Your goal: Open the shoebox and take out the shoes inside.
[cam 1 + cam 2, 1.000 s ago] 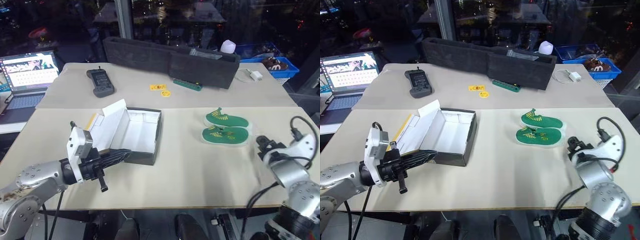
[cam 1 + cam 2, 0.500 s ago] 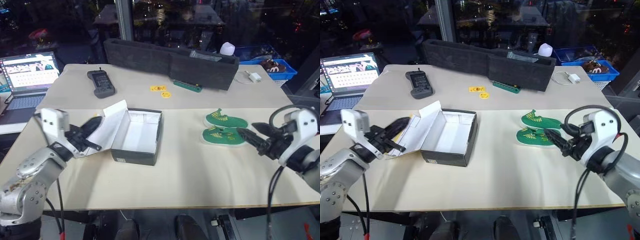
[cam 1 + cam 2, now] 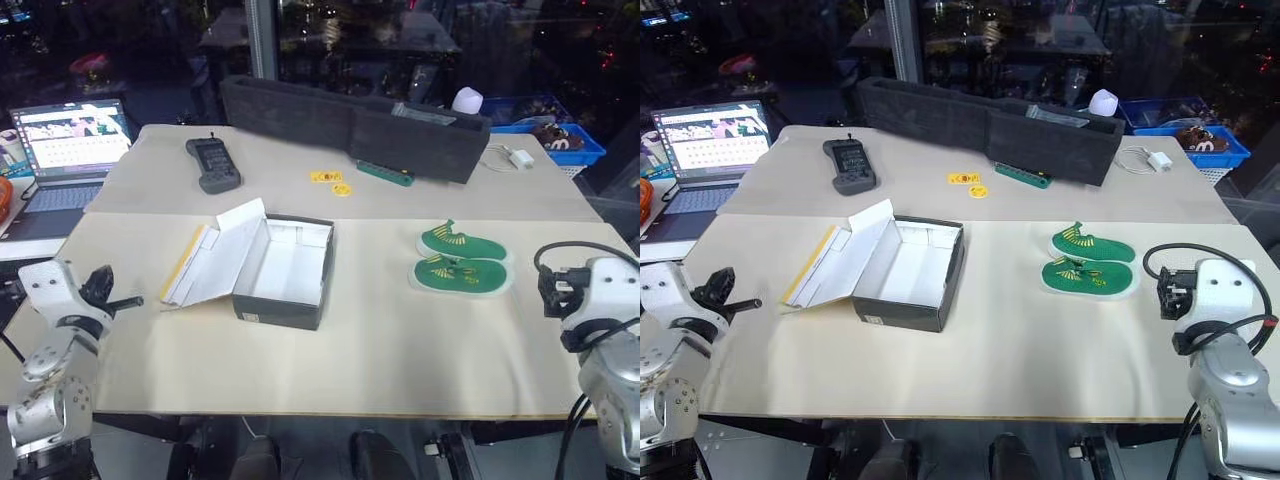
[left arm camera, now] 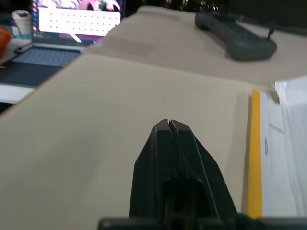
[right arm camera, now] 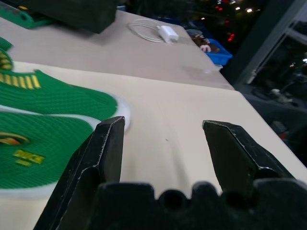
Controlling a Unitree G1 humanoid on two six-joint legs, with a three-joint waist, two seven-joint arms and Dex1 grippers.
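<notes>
Shoebox open and empty at table centre, shoes side by side to its right (task apparently complete); left gripper pinched shut, right gripper part open, both empty; only withdrawal remains.

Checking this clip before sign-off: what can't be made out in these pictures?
- Shoebox lid's printed top: faces down and away in the eye views, white underside showing.
- Box floor near its front wall: hidden by that wall in the eye views.
- Shoes soles: they lie top up; the right wrist view crops them.
- Laptop screen: too small to read.
- Blue bin contents: too small and dim.
</notes>
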